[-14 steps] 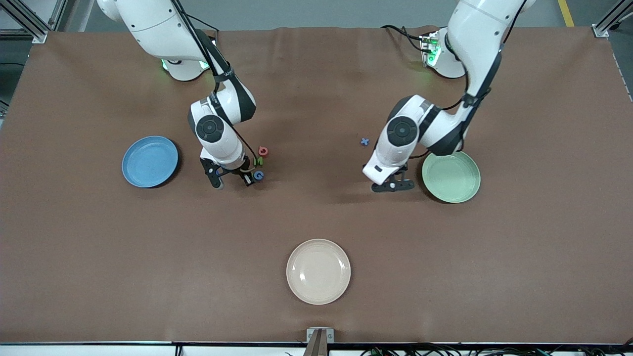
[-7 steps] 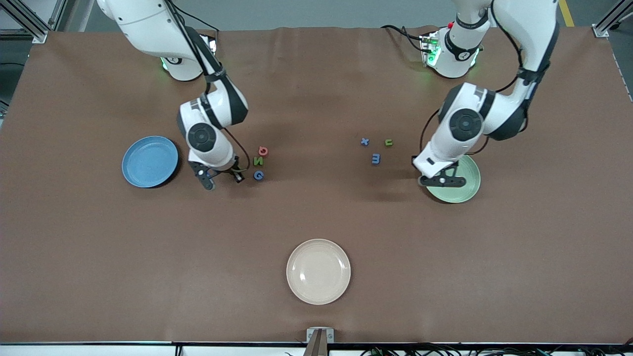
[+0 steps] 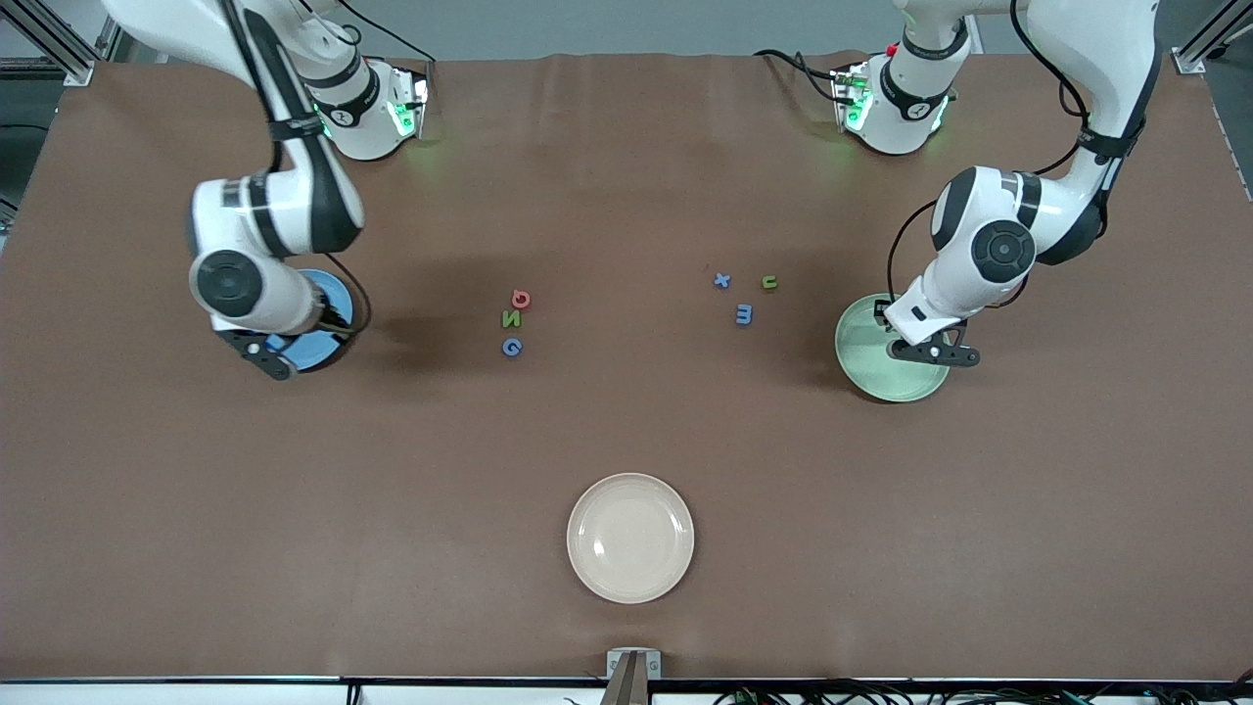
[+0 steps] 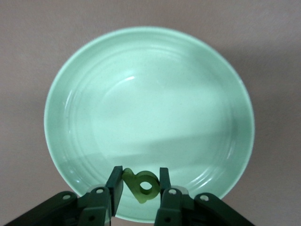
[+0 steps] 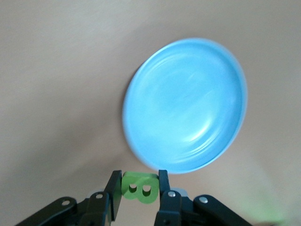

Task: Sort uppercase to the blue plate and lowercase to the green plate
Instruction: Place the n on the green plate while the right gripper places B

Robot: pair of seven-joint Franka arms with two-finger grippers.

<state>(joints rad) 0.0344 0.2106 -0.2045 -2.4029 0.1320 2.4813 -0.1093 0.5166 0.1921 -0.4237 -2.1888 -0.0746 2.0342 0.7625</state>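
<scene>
- The front camera sits high across the table (image 3: 626, 431) and faces me, so my two bases are along the top of its view.
- My left wrist camera looks straight down, close over the green plate (image 4: 94, 84).
- My right wrist camera looks down, close, at the blue plate (image 5: 188, 103).
- Each wrist view shares its plate with the front view.

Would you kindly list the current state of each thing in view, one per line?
left gripper: shut on green p, over green plate
right gripper: shut on green B, at blue plate rim
green plate: nothing in it
blue plate: nothing in it
cream plate: bare
red letter, green N, blue G: on the table
blue x, green u, blue m: on the table
</scene>
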